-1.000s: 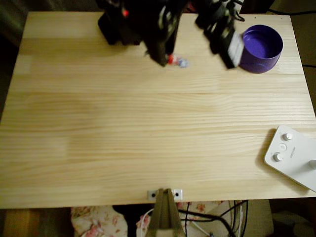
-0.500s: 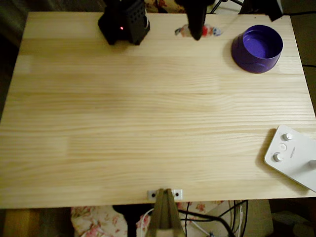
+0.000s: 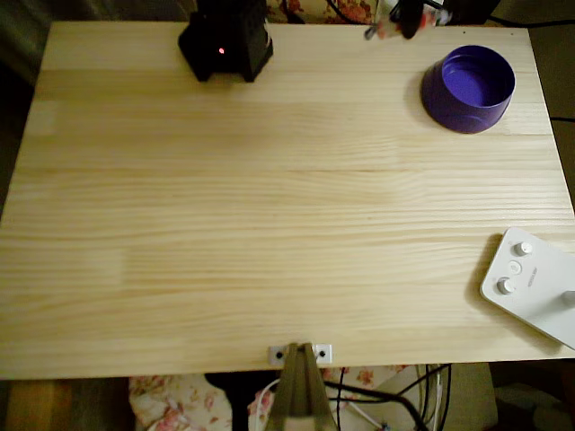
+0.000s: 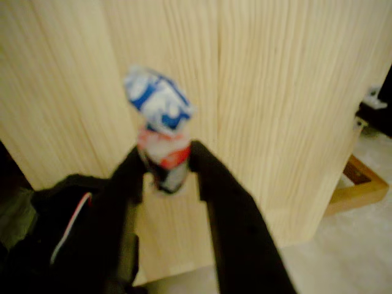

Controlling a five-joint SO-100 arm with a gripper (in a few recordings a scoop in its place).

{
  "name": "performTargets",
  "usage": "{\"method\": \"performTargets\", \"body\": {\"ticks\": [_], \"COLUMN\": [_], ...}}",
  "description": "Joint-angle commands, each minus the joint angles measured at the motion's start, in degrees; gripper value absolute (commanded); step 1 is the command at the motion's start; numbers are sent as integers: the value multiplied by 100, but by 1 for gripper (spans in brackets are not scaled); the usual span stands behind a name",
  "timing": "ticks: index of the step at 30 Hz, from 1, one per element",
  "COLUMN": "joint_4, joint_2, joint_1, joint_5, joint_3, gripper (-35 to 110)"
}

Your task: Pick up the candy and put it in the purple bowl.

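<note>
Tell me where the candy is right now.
In the overhead view the candy sits pinched in the jaws at the table's top edge, left of the purple bowl.

The wooden table (image 3: 269, 224) carries the purple bowl (image 3: 469, 87) and a white device (image 3: 532, 283).

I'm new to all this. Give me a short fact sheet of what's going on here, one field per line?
end effector: shut on the candy, raised near the table's far edge
candy: pinched at its middle, blue-white twisted end sticking out
purple bowl: on the table, far right in the overhead view, nothing inside
table: pale wood
white device with knobs: near right corner
</note>
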Motion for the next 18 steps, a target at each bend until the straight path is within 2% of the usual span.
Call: {"method": "performTargets", "body": {"ticks": [1,18], "joint_4": [-202,-1099], "joint_2": [0,-1872], "joint_1": [-343,-1081], "joint_5": [18,369], "joint_3": [-53,-1397], "gripper": [8,8]}}
